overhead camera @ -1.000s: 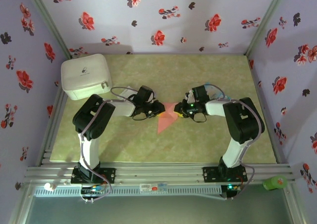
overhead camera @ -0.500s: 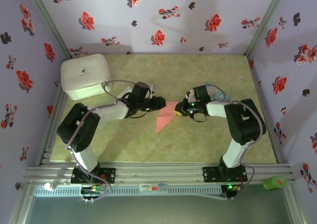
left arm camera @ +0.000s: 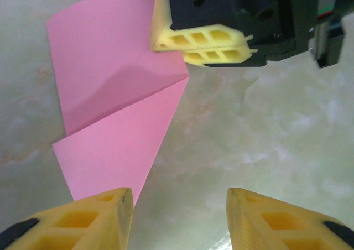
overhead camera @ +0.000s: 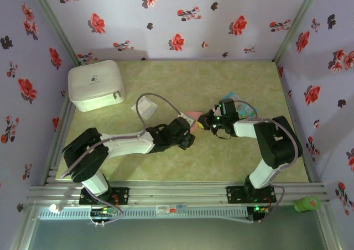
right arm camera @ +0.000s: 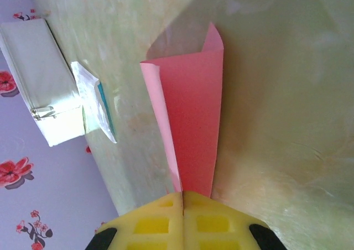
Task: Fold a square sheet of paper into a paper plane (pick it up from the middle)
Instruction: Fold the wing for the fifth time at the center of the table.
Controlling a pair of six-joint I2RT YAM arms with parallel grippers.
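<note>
Left fingers (left arm camera: 105, 217) have been withdrawn from the left side of the square sheet of paper (left arm camera: 110, 95) and swung round to its near side. They are now spread open just short of its pointed corner. The sheet, partly folded and creased, is kept pinched at its right edge by the closed right fingers (right arm camera: 155, 222), lying largely on the surface (left arm camera: 265, 139). A regrasp for the next fold is judged likely.

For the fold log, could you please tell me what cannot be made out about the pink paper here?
Top external: most of the pink paper is hidden by the left end effector and right end effector.
Left wrist: the frame's top edge cuts off its far side.
Right wrist: its pinched end is hidden between the shut fingers.
</note>
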